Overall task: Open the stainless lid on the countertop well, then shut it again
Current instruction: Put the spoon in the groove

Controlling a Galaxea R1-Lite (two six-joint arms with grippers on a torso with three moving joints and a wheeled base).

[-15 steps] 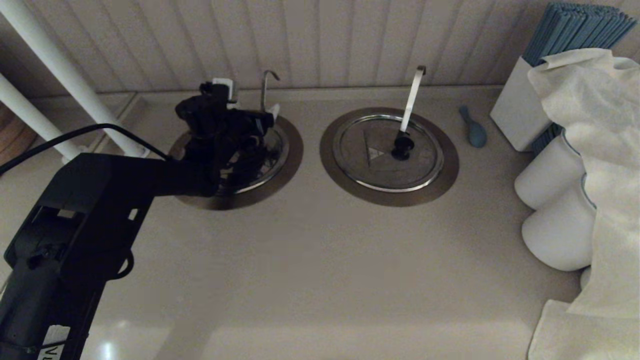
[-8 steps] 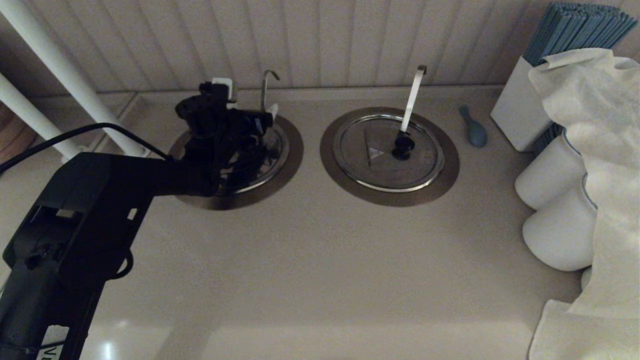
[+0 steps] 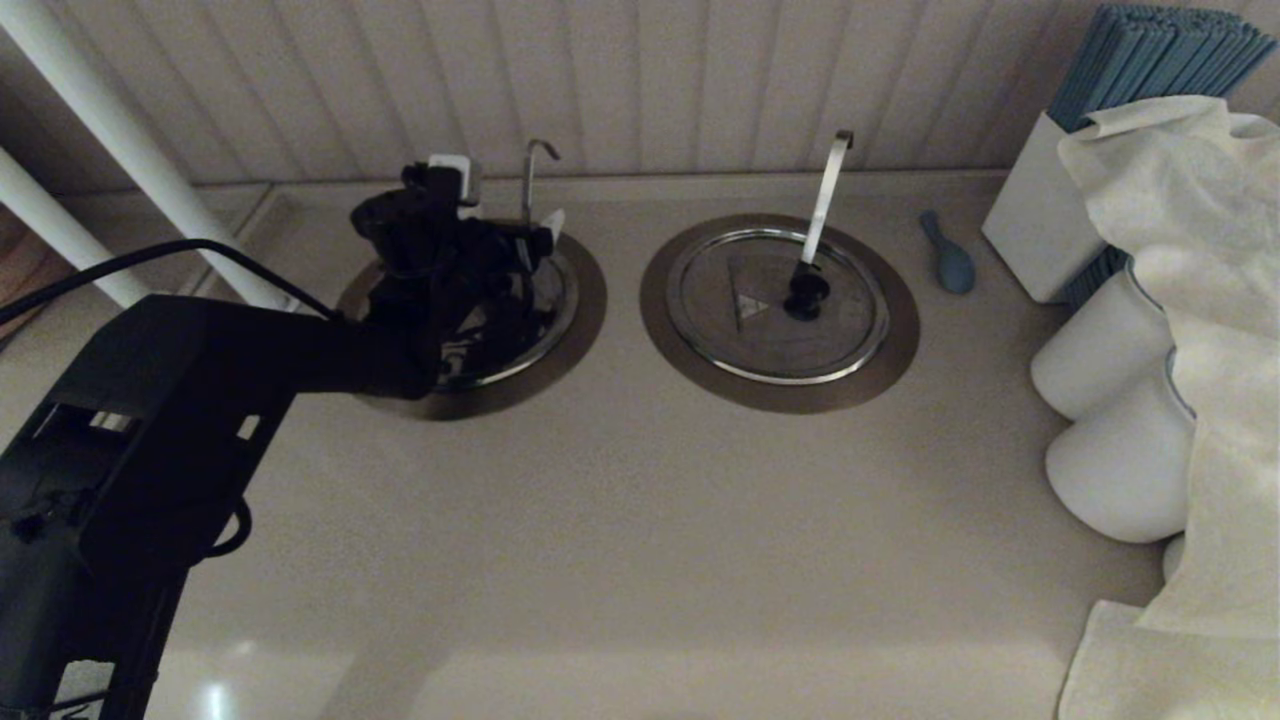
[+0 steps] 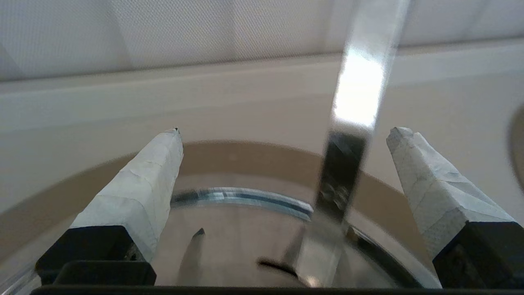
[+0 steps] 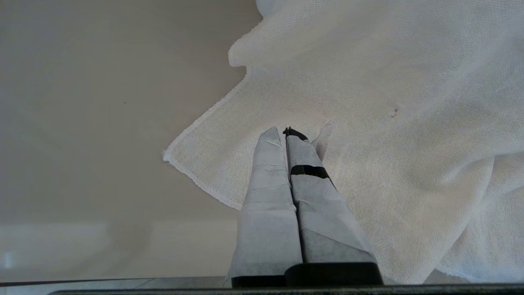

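Note:
The stainless lid lies flat in the left countertop well, inside the well's brownish flange. My left gripper hovers low over it and hides its black knob. The left wrist view shows this gripper open, with white-wrapped fingers wide apart above the shiny lid. The slim hook-tipped handle rises between the fingers, nearer one of them, and is untouched. My right gripper is shut, empty, and parked over a white cloth.
The twin lid with its broad pale slanted handle sits to the right. Beyond it are a small blue utensil, a white box of blue sheets, white cylinders and a draped white cloth. White pipes cross the left.
The near part of my left arm has shifted slightly left and down. The left gripper stays over the lid.

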